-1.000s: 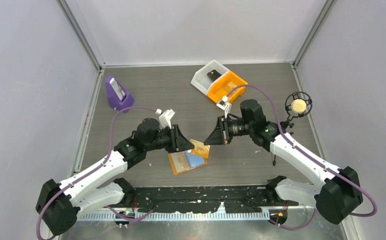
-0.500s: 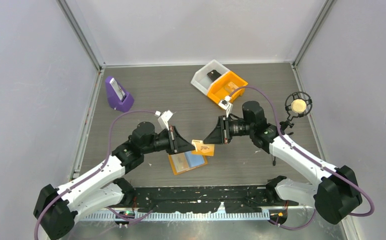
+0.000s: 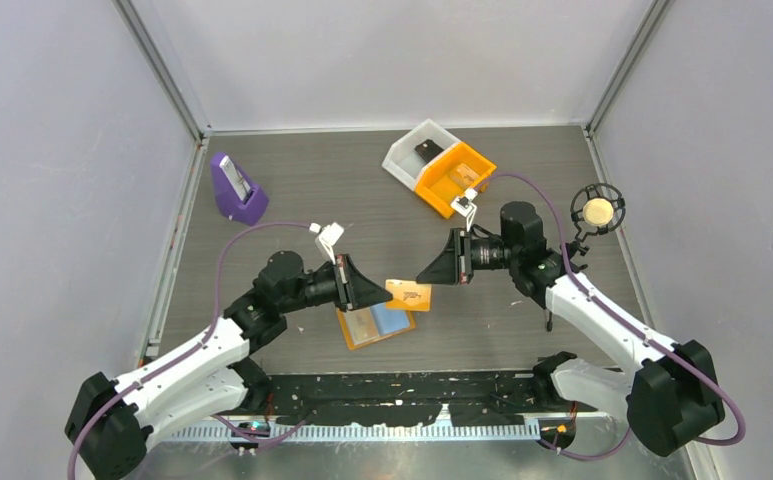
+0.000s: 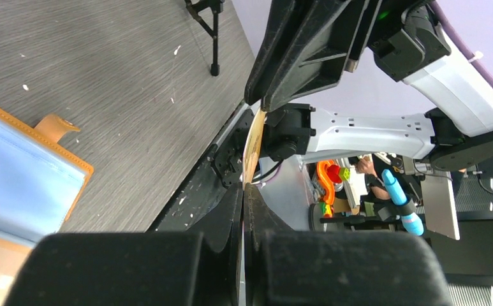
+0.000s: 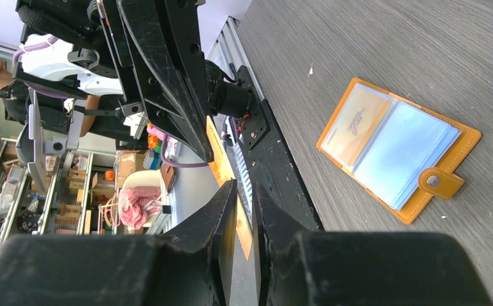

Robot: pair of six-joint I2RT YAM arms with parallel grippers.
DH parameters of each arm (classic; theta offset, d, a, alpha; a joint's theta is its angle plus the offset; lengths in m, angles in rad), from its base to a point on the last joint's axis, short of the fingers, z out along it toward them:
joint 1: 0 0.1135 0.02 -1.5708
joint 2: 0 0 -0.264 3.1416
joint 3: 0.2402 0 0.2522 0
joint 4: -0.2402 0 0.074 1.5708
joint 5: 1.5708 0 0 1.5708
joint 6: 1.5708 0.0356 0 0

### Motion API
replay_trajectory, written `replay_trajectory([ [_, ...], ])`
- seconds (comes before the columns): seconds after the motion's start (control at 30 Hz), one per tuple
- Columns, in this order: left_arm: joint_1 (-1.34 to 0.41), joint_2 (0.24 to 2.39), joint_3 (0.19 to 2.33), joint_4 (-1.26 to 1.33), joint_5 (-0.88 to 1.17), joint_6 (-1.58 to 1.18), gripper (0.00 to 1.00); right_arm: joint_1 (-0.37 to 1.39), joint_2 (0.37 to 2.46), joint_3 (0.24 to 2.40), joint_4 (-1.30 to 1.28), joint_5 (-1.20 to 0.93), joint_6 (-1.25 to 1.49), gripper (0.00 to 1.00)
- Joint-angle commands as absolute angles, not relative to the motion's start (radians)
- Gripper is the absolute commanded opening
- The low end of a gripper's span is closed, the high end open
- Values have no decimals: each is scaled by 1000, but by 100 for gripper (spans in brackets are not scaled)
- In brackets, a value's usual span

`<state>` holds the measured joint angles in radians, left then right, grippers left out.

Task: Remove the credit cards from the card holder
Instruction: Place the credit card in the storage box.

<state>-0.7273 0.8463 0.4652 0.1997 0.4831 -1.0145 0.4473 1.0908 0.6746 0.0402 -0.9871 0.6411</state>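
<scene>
While the card holder (image 3: pixel 375 325) lies open and flat on the table (image 3: pixel 312 190), near the front and in the middle, an orange card (image 3: pixel 409 295) hangs in the air just above its far right corner. The left gripper (image 3: pixel 382 293) has its fingers pressed shut on the card's left end. The card's long side runs left to right, so its free end points straight at the right gripper (image 3: pixel 421 279), which is right at that end. From the right wrist, the card's edge sits in the thin gap between those fingers, but I cannot tell if they are squeezing it. I think this is a hand-over. The holder is lower down and closer to the left gripper. Another card (image 5: pixel 352 124) shows in its left pocket.
</scene>
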Motion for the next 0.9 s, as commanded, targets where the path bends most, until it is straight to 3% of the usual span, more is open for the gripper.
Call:
replay_trajectory([
  [0.0, -729, 832, 458, 281, 515, -1001, 0, 441, 1055, 659, 131, -1044, 673, 21],
  [0.4, -729, 800, 438, 275, 483, -984, 0, 416, 1086, 651, 169, -1062, 698, 23],
  [0.87, -729, 761, 442, 291, 469, -986, 0, 415, 1088, 638, 160, -1058, 681, 41],
])
